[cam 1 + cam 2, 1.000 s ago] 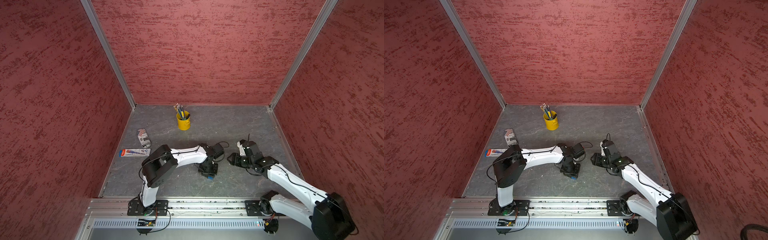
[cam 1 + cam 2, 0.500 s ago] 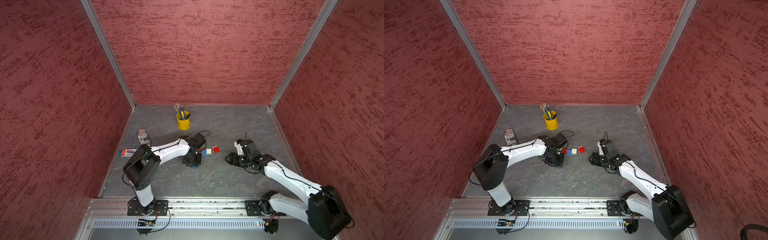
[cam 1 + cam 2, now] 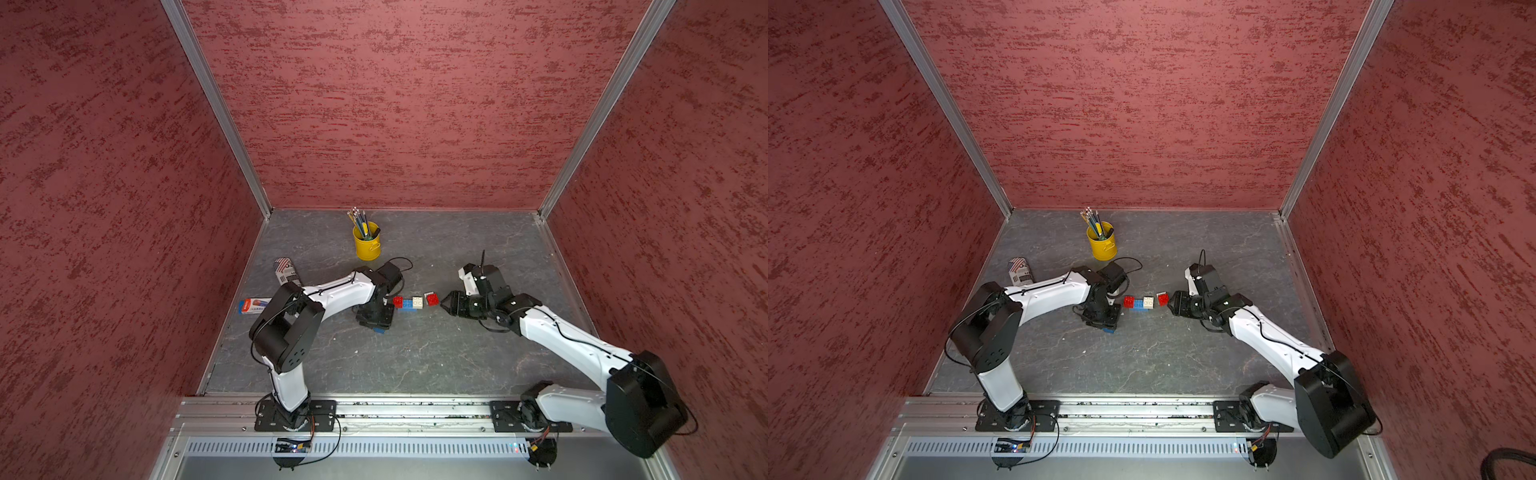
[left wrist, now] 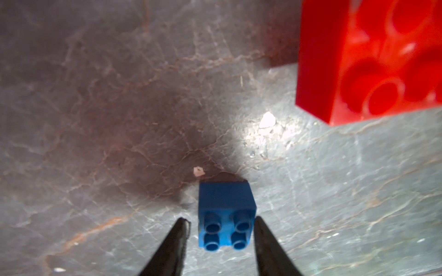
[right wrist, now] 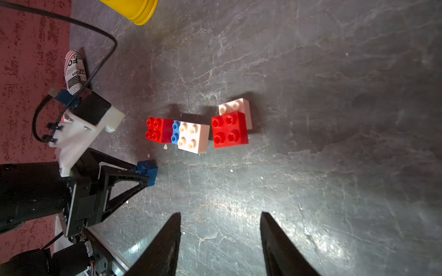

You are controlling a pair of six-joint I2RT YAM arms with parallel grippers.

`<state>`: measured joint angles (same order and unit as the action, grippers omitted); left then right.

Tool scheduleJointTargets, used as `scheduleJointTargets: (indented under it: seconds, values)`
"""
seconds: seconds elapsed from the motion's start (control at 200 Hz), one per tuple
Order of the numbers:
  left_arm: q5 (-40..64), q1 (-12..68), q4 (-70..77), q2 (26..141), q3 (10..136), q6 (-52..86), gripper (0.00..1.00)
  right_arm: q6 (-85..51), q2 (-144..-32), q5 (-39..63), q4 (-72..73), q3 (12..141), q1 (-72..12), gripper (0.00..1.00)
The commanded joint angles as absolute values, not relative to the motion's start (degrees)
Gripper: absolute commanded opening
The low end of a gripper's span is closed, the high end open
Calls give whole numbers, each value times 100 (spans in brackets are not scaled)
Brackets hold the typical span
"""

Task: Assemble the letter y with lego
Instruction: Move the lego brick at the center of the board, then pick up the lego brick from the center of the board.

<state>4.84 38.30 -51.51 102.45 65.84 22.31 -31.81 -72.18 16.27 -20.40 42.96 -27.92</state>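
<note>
The blue square sits unclamped between the left gripper's slightly parted jaws, just beside the row; the right gripper, farther off, gapes empty.

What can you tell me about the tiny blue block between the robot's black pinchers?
The small blue square plastic brick is shiny and smooth, with four round studs in a two-by-two square on top. It sits alone on the grey marbled tabletop, studs up, apart from the joined red, blue and white bricks. The left gripper straddles it: one black finger seems to touch its side, the other leaves a slim gap. Nothing is stacked on it.
</note>
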Motion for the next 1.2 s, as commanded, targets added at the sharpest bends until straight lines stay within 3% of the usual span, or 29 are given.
scheduleJointTargets:
  seconds: [0.0, 0.316, 0.726, 1.192]
  values:
    - [411, 3788, -5106, 10285, 6567, 2130, 54, -2943, -7382, 1516, -2056, 4588, -2821, 56]
    - [448, 3931, -5145, 9373, 6368, 2562, 61, -2451, -8530, 1984, -1993, 5602, -2830, 59]
    - [429, 3781, -4533, 7480, 4568, 3871, 63, -2200, -10358, 2848, -1627, 6845, -3074, 64]
    - [535, 3561, -4457, 7181, 4087, 4142, 63, -1996, -11163, 3147, -1903, 7185, -3469, 66]
